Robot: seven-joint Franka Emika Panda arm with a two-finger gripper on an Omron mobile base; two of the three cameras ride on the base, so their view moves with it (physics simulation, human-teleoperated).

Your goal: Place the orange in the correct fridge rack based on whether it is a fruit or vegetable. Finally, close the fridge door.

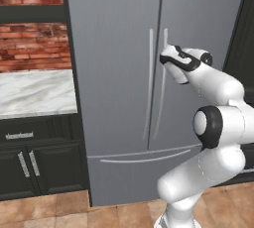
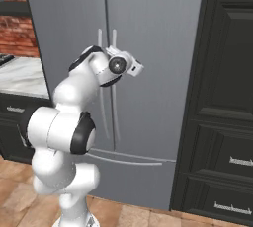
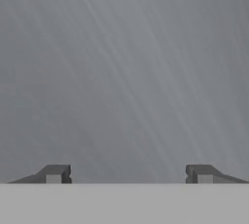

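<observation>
The grey fridge (image 1: 114,73) (image 2: 153,48) stands with both doors shut, so the orange and the fridge rack are hidden. My gripper (image 1: 167,49) (image 2: 111,49) is up against the right door, close to the top of its long vertical handle (image 1: 161,93) (image 2: 115,107). In the hand view the gripper (image 3: 129,173) faces brushed grey door metal (image 3: 126,72) at close range. Its fingertips (image 3: 54,173) stand wide apart with nothing between them, so it is open.
The left door's handle (image 1: 148,83) runs beside the right one. A freezer drawer with a curved handle (image 1: 144,158) lies below. A marble counter (image 1: 34,93) over dark cabinets (image 1: 30,167) sits to the left. A tall dark cabinet (image 2: 222,97) stands to the right.
</observation>
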